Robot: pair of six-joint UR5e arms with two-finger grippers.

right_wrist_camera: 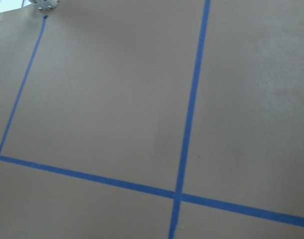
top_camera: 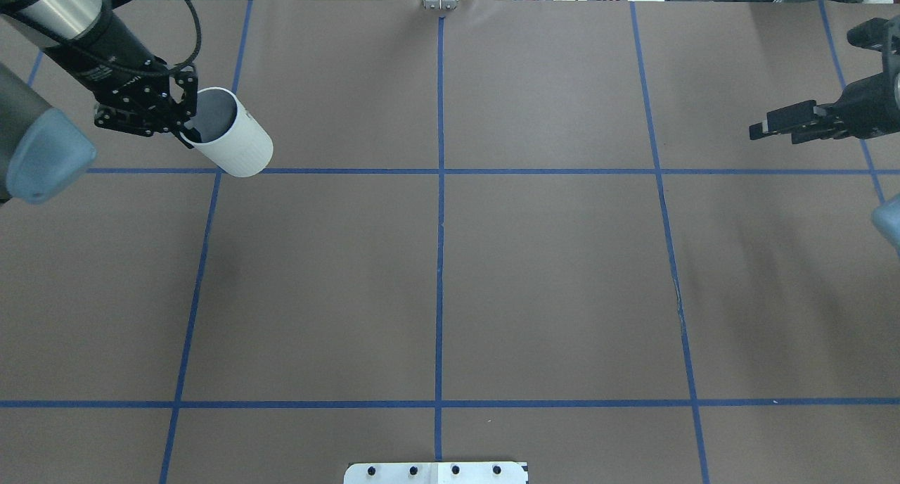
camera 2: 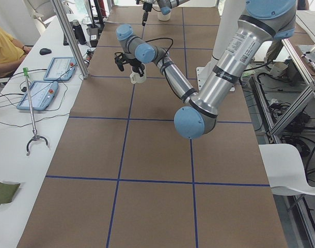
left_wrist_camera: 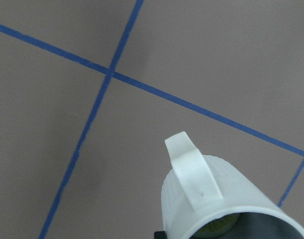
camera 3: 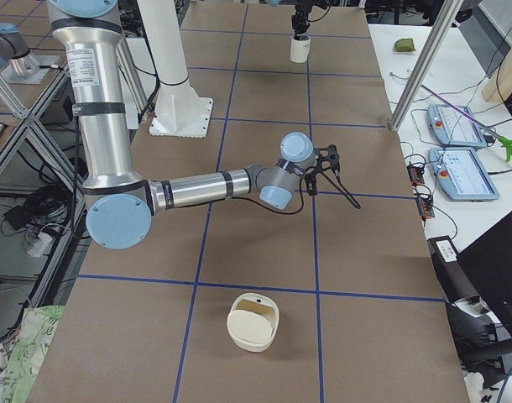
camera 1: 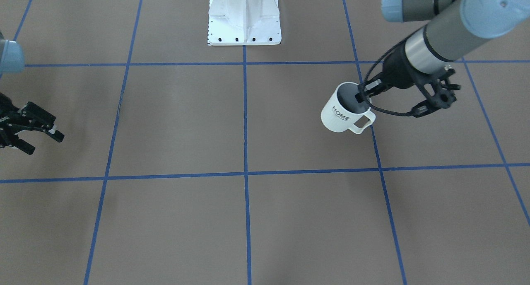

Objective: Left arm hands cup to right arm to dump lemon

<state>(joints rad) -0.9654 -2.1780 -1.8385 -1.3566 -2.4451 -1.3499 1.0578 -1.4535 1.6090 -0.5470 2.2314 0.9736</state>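
Note:
The cream-white cup (camera 1: 343,111), with "HOME" on its side, hangs tilted well above the table. My left gripper (camera 1: 361,95) is shut on its rim beside the handle, one finger inside the cup. From overhead the cup (top_camera: 232,141) sits at the far left with the left gripper (top_camera: 184,129) at its mouth. The left wrist view looks down the handle of the cup (left_wrist_camera: 207,199), and the yellow-green lemon (left_wrist_camera: 219,228) peeks out inside. My right gripper (camera 1: 31,134) is moving, far across the table, open and holding nothing; overhead the right gripper (top_camera: 777,125) is at the right edge.
The white robot base plate (camera 1: 244,24) stands at the table's robot side. A cream container (camera 3: 252,326) rests on the table beyond the right arm's end. Control pendants (camera 2: 46,80) and a seated person (camera 2: 5,49) are beside the table.

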